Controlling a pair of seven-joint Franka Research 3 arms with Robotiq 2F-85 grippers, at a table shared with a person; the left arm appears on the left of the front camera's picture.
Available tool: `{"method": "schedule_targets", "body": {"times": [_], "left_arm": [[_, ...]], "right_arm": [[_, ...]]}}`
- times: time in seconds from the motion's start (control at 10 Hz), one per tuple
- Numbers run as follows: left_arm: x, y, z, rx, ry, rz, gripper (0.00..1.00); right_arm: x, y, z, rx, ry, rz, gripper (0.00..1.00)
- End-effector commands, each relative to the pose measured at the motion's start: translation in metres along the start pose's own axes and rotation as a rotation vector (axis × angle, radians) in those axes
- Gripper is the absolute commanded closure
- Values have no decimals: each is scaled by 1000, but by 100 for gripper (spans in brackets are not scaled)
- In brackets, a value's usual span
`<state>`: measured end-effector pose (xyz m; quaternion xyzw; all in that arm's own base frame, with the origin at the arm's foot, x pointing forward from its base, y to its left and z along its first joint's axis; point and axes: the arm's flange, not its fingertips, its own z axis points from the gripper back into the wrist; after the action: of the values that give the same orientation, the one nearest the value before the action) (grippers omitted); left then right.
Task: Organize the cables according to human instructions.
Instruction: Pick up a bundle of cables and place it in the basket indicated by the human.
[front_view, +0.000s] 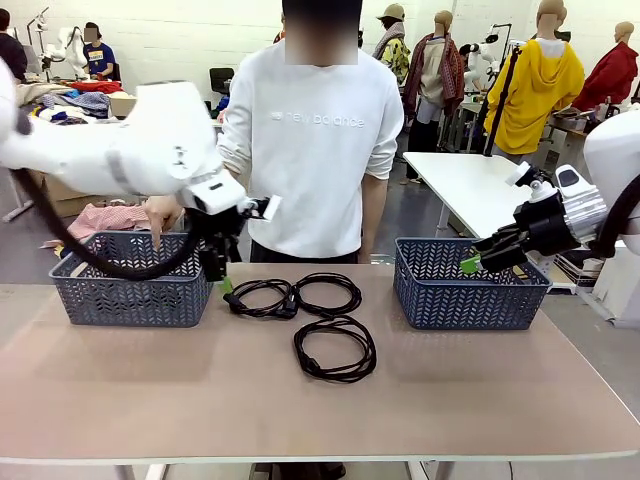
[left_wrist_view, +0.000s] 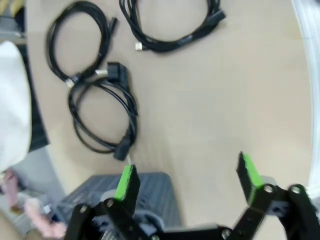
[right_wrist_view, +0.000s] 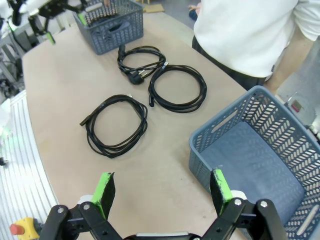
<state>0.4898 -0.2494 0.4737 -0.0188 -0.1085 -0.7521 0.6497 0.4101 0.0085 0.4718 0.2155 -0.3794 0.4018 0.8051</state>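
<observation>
Three coiled black cables lie mid-table. One cable (front_view: 258, 297) (left_wrist_view: 102, 117) (right_wrist_view: 141, 59) lies nearest the left basket (front_view: 130, 285) (right_wrist_view: 110, 22). A second cable (front_view: 328, 293) (left_wrist_view: 80, 42) (right_wrist_view: 177, 87) touches it. The third cable (front_view: 335, 349) (left_wrist_view: 170, 25) (right_wrist_view: 117, 125) lies nearer me. My left gripper (front_view: 222, 272) (left_wrist_view: 187, 177) hangs open by the left basket's right end, just left of the first cable. Above the right basket's (front_view: 470, 290) (right_wrist_view: 255, 160) rim, my right gripper (front_view: 485, 258) (right_wrist_view: 162, 186) stands open and holds nothing.
A person in a white sweater (front_view: 310, 140) stands at the far edge, one hand (front_view: 158, 215) pointing down into the left basket. The near half of the table (front_view: 320, 410) is bare. Another table stands behind at the right.
</observation>
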Motion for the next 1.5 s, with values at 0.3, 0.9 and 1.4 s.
{"method": "schedule_targets", "body": {"times": [0.3,0.9,1.4], "left_arm": [[39,63,-44,-31,173,113,0],[36,61,-54,-22,157,104,0],[35,67,-64,-19,150,104,0]], "right_arm": [[1,-4,-3,4,-34,18,0],[1,-4,-3,4,-34,18,0],[1,-4,-3,4,-34,18,0]]}}
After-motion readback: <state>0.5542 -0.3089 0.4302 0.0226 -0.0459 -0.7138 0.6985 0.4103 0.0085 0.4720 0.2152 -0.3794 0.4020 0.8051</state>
